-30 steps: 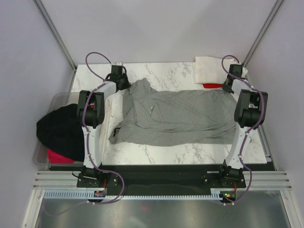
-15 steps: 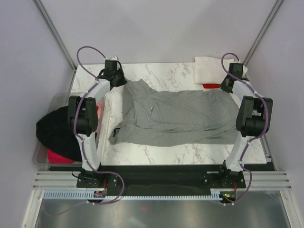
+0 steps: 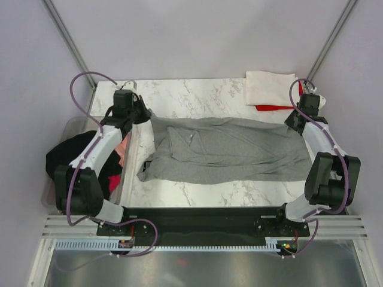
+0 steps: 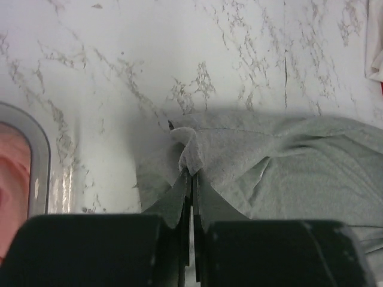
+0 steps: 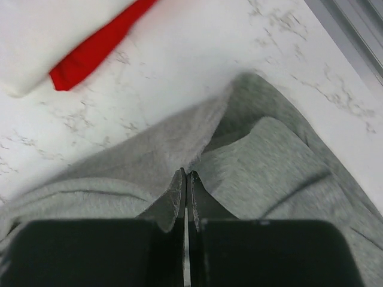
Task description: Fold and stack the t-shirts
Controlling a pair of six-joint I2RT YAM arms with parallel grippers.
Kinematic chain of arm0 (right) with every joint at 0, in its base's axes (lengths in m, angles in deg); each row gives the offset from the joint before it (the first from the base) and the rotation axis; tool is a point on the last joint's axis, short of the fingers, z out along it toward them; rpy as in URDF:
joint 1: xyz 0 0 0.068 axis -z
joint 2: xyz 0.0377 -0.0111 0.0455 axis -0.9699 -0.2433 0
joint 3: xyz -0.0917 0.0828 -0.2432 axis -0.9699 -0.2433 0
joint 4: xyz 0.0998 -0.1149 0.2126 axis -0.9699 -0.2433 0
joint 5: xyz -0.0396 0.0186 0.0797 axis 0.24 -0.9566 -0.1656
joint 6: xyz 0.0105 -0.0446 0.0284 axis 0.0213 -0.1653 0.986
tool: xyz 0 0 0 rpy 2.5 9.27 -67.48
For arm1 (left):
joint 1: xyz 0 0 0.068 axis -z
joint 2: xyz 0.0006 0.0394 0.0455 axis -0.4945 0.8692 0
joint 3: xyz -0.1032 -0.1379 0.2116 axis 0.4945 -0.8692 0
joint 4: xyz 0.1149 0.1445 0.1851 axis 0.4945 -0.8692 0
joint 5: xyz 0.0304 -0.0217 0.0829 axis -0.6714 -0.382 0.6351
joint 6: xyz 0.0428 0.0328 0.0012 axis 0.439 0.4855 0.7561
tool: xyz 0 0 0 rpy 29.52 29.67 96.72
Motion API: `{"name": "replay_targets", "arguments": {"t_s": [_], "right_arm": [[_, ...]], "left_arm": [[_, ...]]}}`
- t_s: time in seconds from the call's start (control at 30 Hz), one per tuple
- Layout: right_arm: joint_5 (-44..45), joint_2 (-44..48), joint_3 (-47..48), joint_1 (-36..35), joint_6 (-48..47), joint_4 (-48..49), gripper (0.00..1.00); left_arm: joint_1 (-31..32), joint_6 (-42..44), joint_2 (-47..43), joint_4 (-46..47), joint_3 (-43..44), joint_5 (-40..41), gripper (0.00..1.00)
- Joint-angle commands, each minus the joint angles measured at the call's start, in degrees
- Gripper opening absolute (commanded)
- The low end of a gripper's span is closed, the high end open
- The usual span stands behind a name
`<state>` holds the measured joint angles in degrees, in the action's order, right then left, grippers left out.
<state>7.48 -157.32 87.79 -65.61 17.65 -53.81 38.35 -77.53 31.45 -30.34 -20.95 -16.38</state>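
Observation:
A heather grey t-shirt lies spread across the middle of the marble table. My left gripper is shut on its far left corner, seen pinched between the jaws in the left wrist view. My right gripper is shut on its far right corner, pinched in the right wrist view. The cloth is stretched between them. A folded white t-shirt lies on a red t-shirt at the far right corner. A black t-shirt and a pink t-shirt lie in the tub.
A clear plastic tub stands on the table's left end; its rim shows in the left wrist view. The table's right edge and metal frame are close to my right gripper.
Both arms swung outward and rose above the table. The shirt's far edge, bunched up at the left before, is now pulled out straight and flat between the grippers.

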Motion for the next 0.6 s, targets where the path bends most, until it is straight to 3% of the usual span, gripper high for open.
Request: {"name": "replay_targets", "arguments": {"t_s": [0.0, 0.2, 0.57], "right_arm": [[-2.08, 4.23, -4.49, 4.26, 2.05, 1.30, 0.00], [-4.38, 9.33, -12.50, 11.40, 5.92, 4.11, 0.00], [-5.79, 8.10, -15.05, 12.37, 6.45, 3.60, 0.00]], "left_arm": [[-0.27, -0.61, -8.95, 0.56, -6.42, 3.93, 0.02], [-0.27, -3.16, -19.77, 0.73, -17.96, 9.74, 0.02], [-0.27, -11.41, -29.44, -3.83, -26.57, 16.24, 0.02]]}}
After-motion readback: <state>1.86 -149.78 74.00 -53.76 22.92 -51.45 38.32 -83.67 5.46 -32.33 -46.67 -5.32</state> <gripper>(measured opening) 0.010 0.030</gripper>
